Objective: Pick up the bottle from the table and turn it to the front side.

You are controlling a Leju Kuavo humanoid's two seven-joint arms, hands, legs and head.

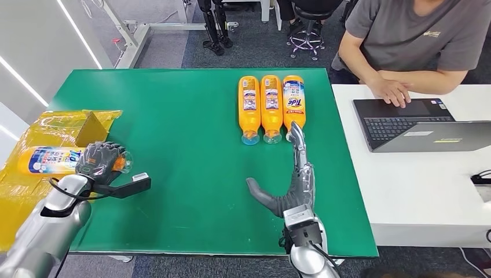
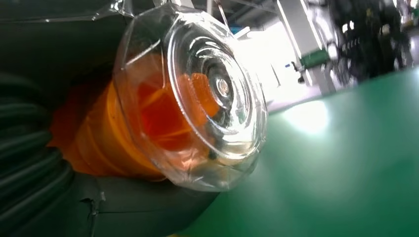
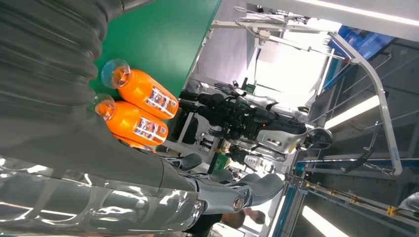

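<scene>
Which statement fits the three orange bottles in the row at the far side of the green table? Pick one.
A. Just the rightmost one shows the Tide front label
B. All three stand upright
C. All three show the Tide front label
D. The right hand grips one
A. In the head view the rightmost bottle shows the Tide logo, while the other two bottles show small-print back labels; all lie flat, and the right hand is spread with empty fingers.

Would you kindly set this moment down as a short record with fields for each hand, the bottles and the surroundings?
left hand: left hand grips an orange Tide bottle at its clear-capped end, over the yellow-covered cardboard box
right hand: right hand open, fingers stretched toward the row, holding nothing
row: three orange bottles lying side by side on the green table, caps toward the robot
surroundings: a person at a laptop on the white table
</scene>
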